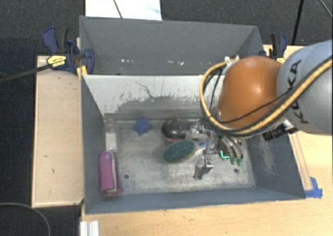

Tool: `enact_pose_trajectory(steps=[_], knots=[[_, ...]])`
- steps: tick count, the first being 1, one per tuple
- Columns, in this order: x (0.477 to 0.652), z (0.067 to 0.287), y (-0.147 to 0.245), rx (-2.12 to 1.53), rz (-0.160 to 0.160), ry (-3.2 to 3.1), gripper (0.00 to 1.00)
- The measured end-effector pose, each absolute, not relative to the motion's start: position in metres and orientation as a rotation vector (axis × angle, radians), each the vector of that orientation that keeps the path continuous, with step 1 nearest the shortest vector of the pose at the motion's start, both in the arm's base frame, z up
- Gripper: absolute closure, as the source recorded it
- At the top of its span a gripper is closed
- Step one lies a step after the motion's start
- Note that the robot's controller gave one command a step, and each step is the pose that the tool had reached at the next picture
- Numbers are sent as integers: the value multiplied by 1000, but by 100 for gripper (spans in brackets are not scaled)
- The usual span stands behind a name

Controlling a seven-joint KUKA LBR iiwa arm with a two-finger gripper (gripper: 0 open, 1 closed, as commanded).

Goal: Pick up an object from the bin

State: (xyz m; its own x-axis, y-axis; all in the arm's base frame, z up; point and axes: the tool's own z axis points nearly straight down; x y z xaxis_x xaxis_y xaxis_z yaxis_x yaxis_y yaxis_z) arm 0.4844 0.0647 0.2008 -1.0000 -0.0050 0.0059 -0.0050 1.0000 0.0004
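Four loose items we log in the grey bin (166,52): dark green oval pad (178,151) mid-floor, dark rounded piece (171,128) just behind it, blue scrap (141,125) further left, purple bottle (107,171) by the left wall. The end effector (204,167) is low, just right of the green pad; we cannot tell whether it is released or clenched.

In the grey bin (94,125) we count four loose things, one of each kind: one purple bottle (107,171), one small blue scrap (141,125), one dark rounded lump (170,128) and one green oval pad (178,151).
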Motion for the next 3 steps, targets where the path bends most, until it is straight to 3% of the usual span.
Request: enact_pose_trajectory(steps=[1,2,3], knots=[[540,89,19,85,3,-3133,0],[542,93,21,83,-1,-3140,100],[538,220,37,145,-1,-3148,100]])
